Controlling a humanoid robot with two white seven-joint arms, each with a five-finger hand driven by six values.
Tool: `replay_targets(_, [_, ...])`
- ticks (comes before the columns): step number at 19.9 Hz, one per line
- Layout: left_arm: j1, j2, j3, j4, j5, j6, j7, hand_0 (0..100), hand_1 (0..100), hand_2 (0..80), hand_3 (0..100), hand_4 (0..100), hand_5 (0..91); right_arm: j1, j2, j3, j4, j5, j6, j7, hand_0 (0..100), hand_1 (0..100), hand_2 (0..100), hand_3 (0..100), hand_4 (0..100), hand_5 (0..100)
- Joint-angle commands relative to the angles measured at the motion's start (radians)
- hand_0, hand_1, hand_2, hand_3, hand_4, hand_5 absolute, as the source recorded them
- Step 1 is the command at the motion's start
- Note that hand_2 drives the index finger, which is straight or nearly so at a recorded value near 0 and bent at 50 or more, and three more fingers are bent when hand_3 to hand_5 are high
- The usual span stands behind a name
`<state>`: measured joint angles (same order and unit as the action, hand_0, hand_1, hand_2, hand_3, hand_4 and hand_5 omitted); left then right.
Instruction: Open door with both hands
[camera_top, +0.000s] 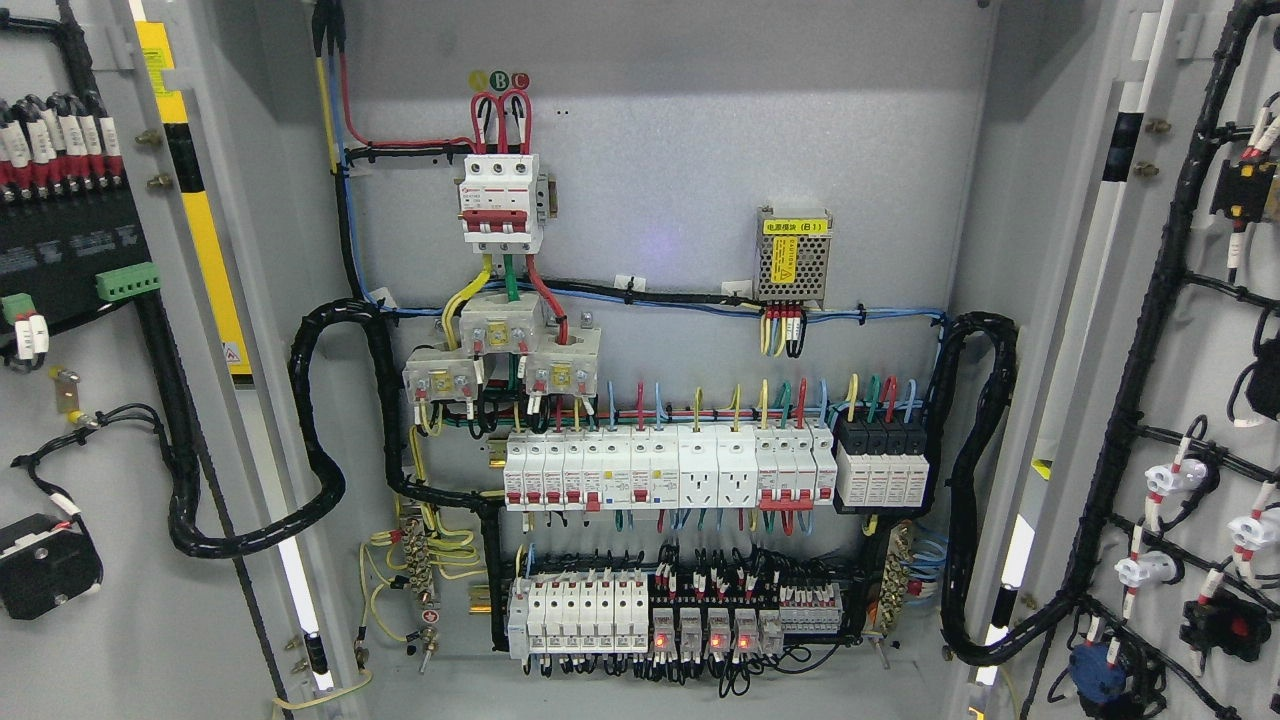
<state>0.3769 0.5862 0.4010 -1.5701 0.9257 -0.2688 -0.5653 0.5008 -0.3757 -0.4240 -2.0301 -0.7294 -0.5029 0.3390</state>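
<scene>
A pale grey painted metal back panel (650, 120) is filling the far middle, catching soft, even light and a faint bluish glint. Bright white slivers of light (298, 590) are showing through narrow gaps at lower left and lower right.

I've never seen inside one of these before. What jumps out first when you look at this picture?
The eye lands first on the long row of white circuit breakers across the middle of the open cabinet, with coloured wires rising from them. Above, upper centre, sits a larger main breaker with red loops of wire on top, and thick black cable bundles snake down both sides. Both doors, left door and right door, stand wide open; no robot hand shows.
</scene>
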Motion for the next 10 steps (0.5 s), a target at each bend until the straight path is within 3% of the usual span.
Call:
replay_targets(1, [-0.013, 0.056, 0.012, 0.088, 0.016, 0.0, -0.011, 0, 0, 0.0, 0, 0, 0.0, 0.001, 0.004, -0.035, 0.021, -0.002, 0.001, 0.0, 21, 9, 0, 0, 0, 0])
replay_targets(10, [-0.073, 0.086, -0.002, 0.189, 0.016, 0.0, -0.011, 0, 0, 0.0, 0, 0, 0.0, 0.001, 0.014, -0.055, 0.041, -0.002, 0.001, 0.0, 21, 9, 0, 0, 0, 0])
